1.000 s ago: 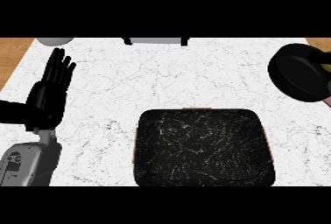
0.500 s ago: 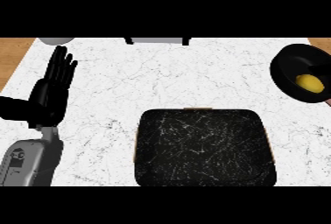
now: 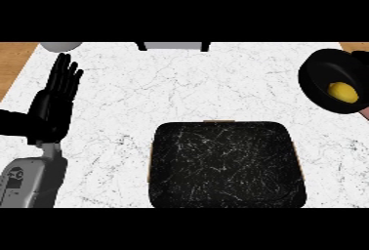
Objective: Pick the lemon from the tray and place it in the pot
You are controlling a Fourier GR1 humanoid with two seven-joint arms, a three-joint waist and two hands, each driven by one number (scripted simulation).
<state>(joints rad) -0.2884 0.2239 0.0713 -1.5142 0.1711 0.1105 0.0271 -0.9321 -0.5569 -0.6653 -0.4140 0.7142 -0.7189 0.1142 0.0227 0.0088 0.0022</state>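
Left of the tray (image 3: 225, 166), the left hand (image 3: 54, 105) is held out over the counter (image 3: 180, 88), pointing forward, fingers straight and slightly apart. Up and right of the tray, the lemon (image 3: 343, 92) lies inside the pot (image 3: 320, 73).

Light falls bright and even on the white marble counter (image 3: 180, 97), with no glare. The dark tray (image 3: 225, 166) casts only a thin soft shadow along its edges. The black pot (image 3: 317, 73) stays deep inside, yet the lemon (image 3: 343, 92) glows clear yellow. Edges look straight
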